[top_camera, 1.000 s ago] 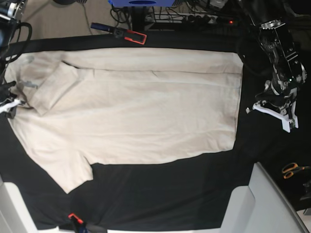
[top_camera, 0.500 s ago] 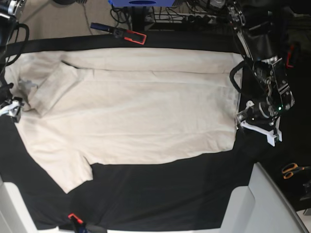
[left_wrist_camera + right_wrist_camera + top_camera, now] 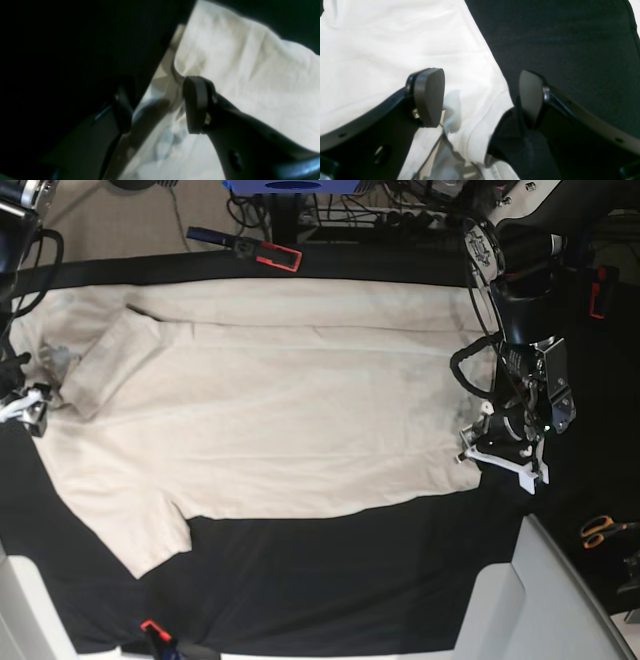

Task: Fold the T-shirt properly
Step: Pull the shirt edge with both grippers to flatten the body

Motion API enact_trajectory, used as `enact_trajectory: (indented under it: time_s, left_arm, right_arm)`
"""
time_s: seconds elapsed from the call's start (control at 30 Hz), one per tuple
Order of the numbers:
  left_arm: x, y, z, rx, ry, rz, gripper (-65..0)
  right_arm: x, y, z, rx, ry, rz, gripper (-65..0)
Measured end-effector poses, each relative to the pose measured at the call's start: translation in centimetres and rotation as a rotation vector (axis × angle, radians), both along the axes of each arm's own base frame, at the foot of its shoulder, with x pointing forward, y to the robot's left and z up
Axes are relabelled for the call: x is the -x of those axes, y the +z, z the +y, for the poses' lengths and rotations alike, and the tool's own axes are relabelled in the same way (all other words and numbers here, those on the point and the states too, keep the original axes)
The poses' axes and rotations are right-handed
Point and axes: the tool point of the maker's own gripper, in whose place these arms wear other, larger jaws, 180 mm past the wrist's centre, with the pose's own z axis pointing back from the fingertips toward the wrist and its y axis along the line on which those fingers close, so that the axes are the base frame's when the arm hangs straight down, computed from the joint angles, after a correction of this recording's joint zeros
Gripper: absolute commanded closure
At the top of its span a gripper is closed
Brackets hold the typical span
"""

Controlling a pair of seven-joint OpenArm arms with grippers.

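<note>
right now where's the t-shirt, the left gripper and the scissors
T-shirt (image 3: 280, 420), base view, middle of the body.
left gripper (image 3: 497, 452), base view, between its fingertips at the hem.
scissors (image 3: 600, 529), base view, orange handles.

Matt cream cotton T-shirt (image 3: 280, 410), matt black table cloth (image 3: 350, 580)

The T-shirt (image 3: 270, 410) was a plain cream, no print anywhere, shading to near white under the wrist cameras. It lay on a table (image 3: 330, 580) draped in flat black cloth. Both tools were black with dark matt pads: the left tool (image 3: 497, 452) carried a white bracket, and the right tool (image 3: 22, 406) showed a touch of white too. At twelve o'clock sat a black clamp with a red handle (image 3: 262, 250) and something blue (image 3: 295, 186) behind it. At four o'clock were orange-handled scissors (image 3: 603, 530); at seven o'clock, a small red clip (image 3: 151, 627). Pale grey panels (image 3: 540, 600) edged the near corners.
</note>
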Motion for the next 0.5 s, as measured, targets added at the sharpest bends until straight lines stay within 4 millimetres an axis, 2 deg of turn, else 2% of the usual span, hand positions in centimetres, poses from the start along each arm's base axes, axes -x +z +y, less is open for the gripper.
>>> enact_trajectory:
  time_s: [0.3,0.5]
  left_arm:
    - [-0.47,-0.26,-0.6,0.011,0.006,-0.014,-29.8]
    - [0.24,0.65,0.34,-0.018,0.005,-0.024,-29.8]
  right_arm:
    - [-0.16,0.14,-0.01,0.0,0.0,-0.005,-44.0]
    - [-0.17,0.16,-0.01,0.0,0.0,-0.006,-44.0]
